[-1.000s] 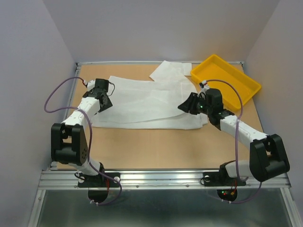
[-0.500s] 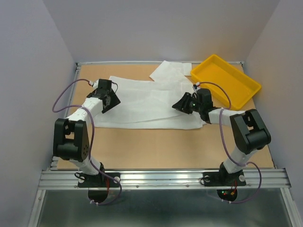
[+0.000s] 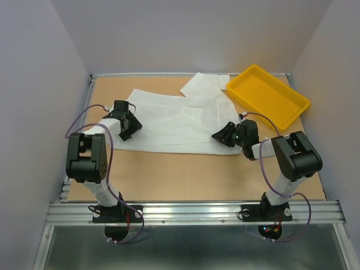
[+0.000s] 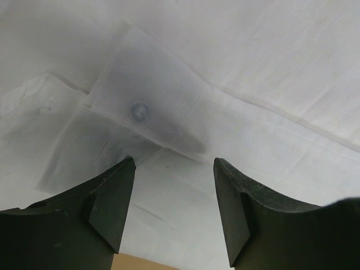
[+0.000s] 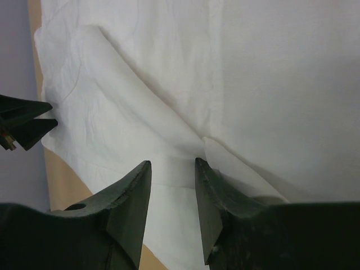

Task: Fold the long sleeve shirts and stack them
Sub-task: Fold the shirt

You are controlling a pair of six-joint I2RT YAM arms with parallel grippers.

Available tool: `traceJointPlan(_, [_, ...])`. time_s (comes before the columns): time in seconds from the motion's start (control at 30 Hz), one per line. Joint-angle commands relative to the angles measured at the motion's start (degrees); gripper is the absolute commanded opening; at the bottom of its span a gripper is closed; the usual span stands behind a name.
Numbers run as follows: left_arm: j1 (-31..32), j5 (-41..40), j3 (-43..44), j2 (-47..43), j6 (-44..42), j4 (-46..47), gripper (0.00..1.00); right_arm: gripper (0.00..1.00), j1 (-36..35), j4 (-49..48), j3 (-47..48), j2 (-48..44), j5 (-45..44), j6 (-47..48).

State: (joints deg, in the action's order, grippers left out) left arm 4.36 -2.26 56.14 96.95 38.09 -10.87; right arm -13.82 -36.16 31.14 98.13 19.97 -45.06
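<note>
Both arms reach low over the white long sleeve shirt, which lies spread across the middle and far half of the counter. One flap of it runs back toward the yellow tray at the far right corner.

The left gripper sits at the shirt's left edge. In its wrist view the left gripper has its fingers set well apart. Between and beyond them lie layered cloth and a single button. Nothing is pinched, and whether the tips touch the fabric cannot be told.

The right gripper is at the shirt's near right corner. Its wrist camera shows the right gripper with fingers parted by only a narrow gap. They straddle a raised fold of the shirt without clamping it. The left gripper's dark tips show at the far side of the cloth.

A second earlier the right arm was stretched out, with its gripper farther from the arm bases over the garment. Since then its elbow has folded in, and the gripper has come back to the near hem. The left gripper has moved a little to the right, onto the cloth's edge. The shirt's near corners have both drawn slightly inward, and the tray has not moved.
</note>
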Motion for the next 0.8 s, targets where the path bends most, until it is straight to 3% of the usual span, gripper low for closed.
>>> traceJointPlan(0.0, [-1.6, 4.2, -5.3, 0.5, 1.4, -0.9, 0.70, 0.43, 0.9, 4.1, -4.2, 0.0, -4.0, 1.2])
traceJointPlan(0.1, [-2.2, 6.5, -9.1, -1.2, 2.2, -1.1, 0.70, 0.43, 0.8, 6.2, -6.7, -1.5, -1.9, 0.1])
traceJointPlan(0.27, [-5.6, 12.4, -16.0, -9.0, 2.5, -1.4, 0.70, 0.43, 0.8, 18.7, -8.5, -7.7, 2.4, 1.5])
traceJointPlan(0.4, [-5.9, 15.1, -24.7, -19.5, 5.4, -3.6, 0.70, 0.44, 0.8, 27.8, -10.6, -15.7, 3.5, 3.7])
traceJointPlan(0.5, [-5.9, 15.2, -28.6, -32.0, 7.6, -7.7, 0.70, 0.46, 0.8, 37.4, -10.7, -20.9, 3.9, 6.4])
traceJointPlan(0.63, [-5.9, 13.0, -27.8, -41.3, 8.2, -12.6, 0.71, 0.48, 0.9, 44.6, -7.6, -24.1, 4.5, 10.4])
traceJointPlan(0.77, [-5.9, 11.1, -19.4, -41.7, 2.9, -14.5, 0.73, 0.48, 0.8, 46.4, -0.1, -27.0, 5.0, 14.1])
